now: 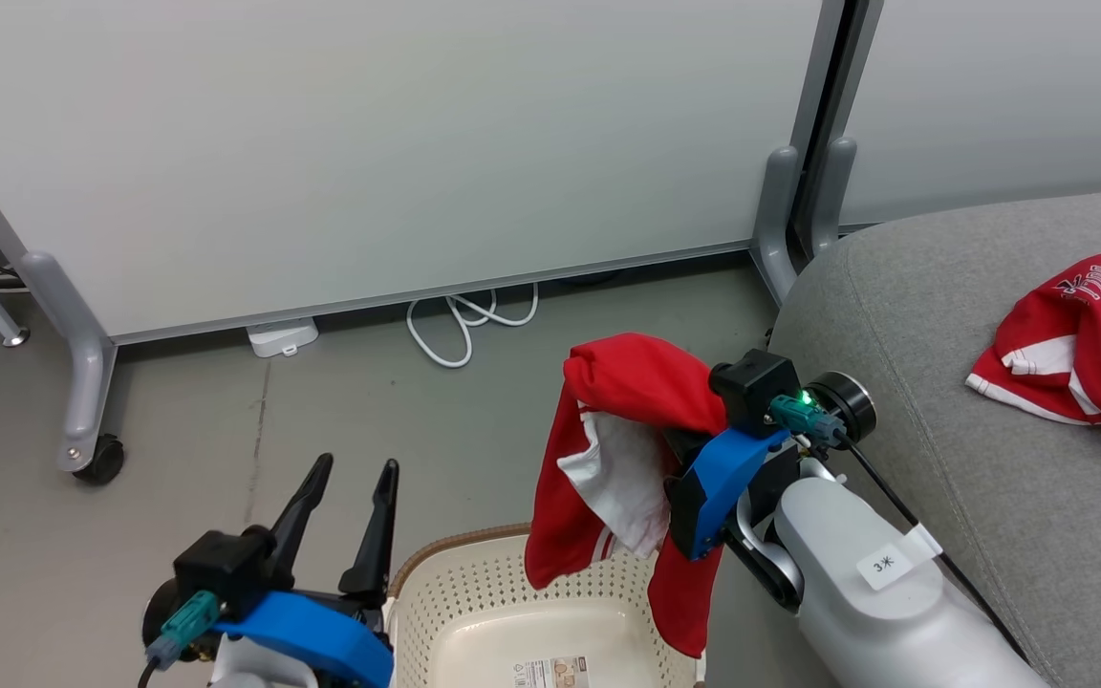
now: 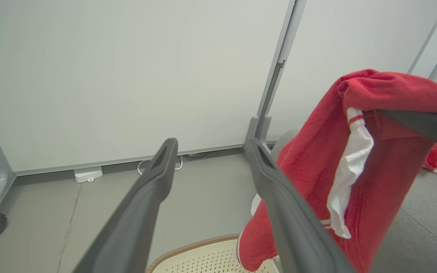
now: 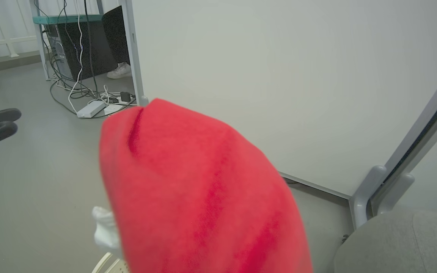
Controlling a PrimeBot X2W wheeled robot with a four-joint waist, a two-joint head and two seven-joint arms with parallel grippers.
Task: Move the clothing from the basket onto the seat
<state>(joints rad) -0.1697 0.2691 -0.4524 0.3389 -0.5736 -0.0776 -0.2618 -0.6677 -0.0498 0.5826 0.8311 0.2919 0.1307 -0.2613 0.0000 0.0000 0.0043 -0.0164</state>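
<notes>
head: right gripper [image 1: 689, 459] clamped on red white-trimmed fabric garment [image 1: 627, 382] hanging over cream perforated plastic basket [image 1: 436, 559], second red garment [image 1: 1076, 334] on light-grey fabric sofa [image 1: 942, 315] far right, left gripper [image 1: 355, 468] spread empty; left wrist: garment hangs at right; right wrist: red cloth close up.

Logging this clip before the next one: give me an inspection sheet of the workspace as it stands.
Surface: grey floor; light-grey fabric sofa at the right.
Job's things: cream perforated plastic basket with brown rim, visible part empty but for a label; one red garment with white trim lying on the sofa; second red garment hanging over the basket.
Clutter: nothing seen.
Grippers: left gripper open, empty, beside the basket; right gripper shut on the hanging garment.
Cables: white cable looped on the floor by a white box; tangled cables under a desk.
Surroundings: pale wheeled partition panels; a person's white shoe behind one.
</notes>
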